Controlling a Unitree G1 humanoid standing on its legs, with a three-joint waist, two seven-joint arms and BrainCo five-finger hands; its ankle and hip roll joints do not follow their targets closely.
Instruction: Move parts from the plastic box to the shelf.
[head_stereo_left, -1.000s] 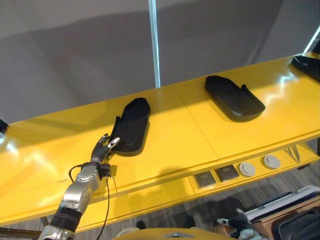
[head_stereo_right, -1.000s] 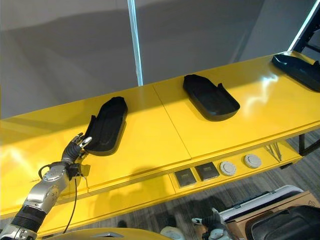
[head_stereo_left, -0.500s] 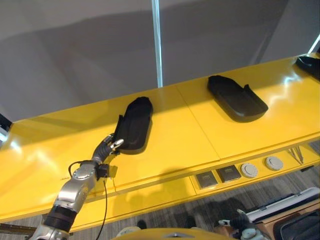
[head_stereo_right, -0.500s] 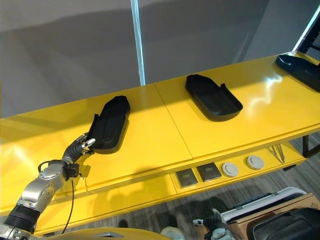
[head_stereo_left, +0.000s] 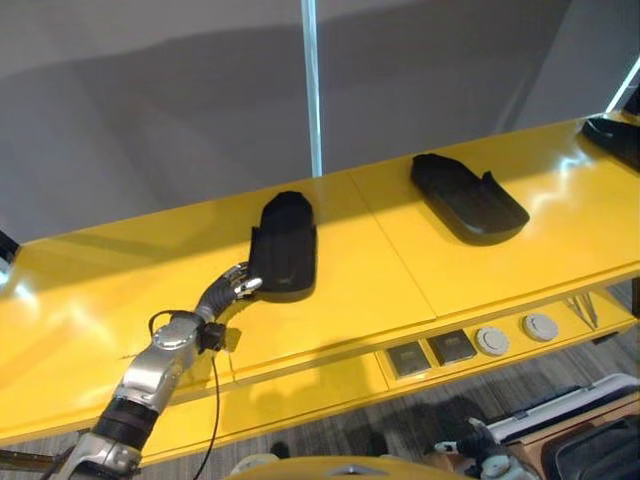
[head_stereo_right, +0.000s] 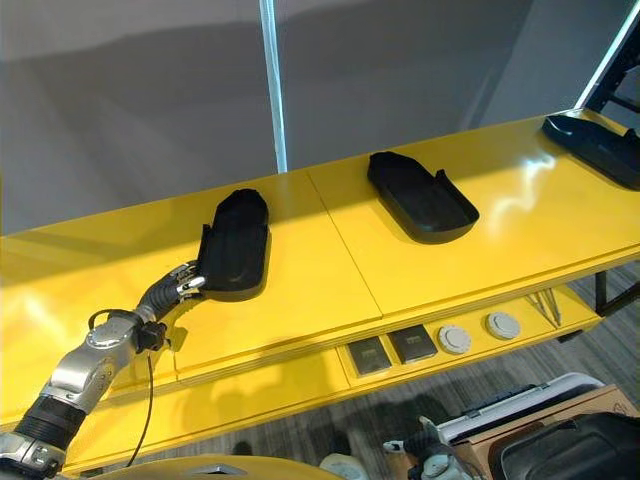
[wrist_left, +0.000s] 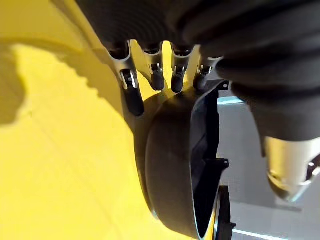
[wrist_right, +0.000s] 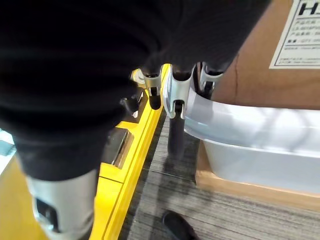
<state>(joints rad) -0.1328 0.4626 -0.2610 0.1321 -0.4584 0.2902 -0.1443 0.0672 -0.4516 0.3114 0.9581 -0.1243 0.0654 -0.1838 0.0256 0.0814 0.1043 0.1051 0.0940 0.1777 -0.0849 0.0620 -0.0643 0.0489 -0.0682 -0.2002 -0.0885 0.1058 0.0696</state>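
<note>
While left hand (head_stereo_left: 232, 288) pushes black part (head_stereo_left: 285, 245) on yellow shelf (head_stereo_left: 380, 270), right hand (wrist_right: 170, 85) hangs slack

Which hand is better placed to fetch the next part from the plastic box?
The right hand, probably: it hangs low beside the plastic box, fingers relaxed and empty. The left hand is up at the yellow shelf, fingertips against a black part.
</note>
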